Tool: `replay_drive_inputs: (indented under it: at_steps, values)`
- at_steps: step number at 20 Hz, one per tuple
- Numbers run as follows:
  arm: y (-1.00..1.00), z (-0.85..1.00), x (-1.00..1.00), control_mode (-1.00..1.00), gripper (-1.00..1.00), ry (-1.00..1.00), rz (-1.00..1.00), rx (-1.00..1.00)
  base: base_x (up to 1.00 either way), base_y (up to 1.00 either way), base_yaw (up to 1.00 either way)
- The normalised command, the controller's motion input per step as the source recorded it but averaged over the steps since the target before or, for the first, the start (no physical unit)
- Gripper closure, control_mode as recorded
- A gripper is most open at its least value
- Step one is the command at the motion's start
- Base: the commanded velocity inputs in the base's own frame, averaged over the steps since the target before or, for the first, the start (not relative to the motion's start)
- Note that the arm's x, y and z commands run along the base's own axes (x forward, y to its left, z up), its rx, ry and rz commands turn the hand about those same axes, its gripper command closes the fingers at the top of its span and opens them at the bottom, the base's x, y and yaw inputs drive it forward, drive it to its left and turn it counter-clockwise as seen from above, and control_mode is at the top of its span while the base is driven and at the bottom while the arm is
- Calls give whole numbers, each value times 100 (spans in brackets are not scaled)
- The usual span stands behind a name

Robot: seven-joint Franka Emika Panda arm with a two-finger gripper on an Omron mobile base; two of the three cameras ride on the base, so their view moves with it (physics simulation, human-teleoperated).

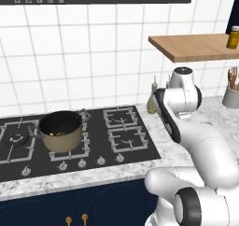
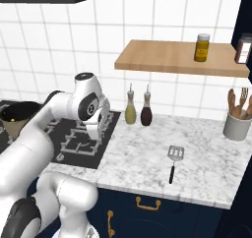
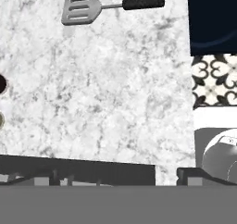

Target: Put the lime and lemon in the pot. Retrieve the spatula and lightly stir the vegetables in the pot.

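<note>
The tan pot [image 1: 60, 135] stands on the middle burner of the cooktop. Small yellow and green pieces, the lemon [image 1: 53, 134] and lime [image 1: 61, 134], lie low inside it, mostly hidden by the rim. The grey slotted spatula [image 2: 173, 159] lies flat on the marble counter with its black handle toward the front edge. In the hand view the spatula [image 3: 82, 9] lies at the top. My gripper [image 2: 96, 132] hangs open and empty, fingers pointing down over the cooktop's right edge, well left of the spatula.
Two bottles [image 2: 138, 111] stand at the back of the counter by the wall. A grey holder with wooden utensils [image 2: 237, 124] sits at the far right. A wooden shelf [image 2: 167, 60] with jars hangs above the counter. The marble counter [image 2: 142, 158] lies between gripper and spatula.
</note>
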Motion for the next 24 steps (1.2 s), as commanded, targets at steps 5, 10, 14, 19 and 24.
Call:
replay_drive_inputs:
  at_steps: [5, 10, 14, 19, 24]
  values:
    - [-80, -11, 0, -100, -100, 0, -70, 9, 0, 0, 0]
    - [-73, -17, 0, -100, -100, 0, -68, 9, 0, 0, 0]
    - [-73, -22, -5, -100, -100, -5, -60, 12, 0, 0, 0]
    - [-71, -31, -49, -100, -100, -29, -39, 11, 0, 0, 0]
    - [-55, -24, -41, -100, -100, -27, -34, 8, 0, 0, 0]
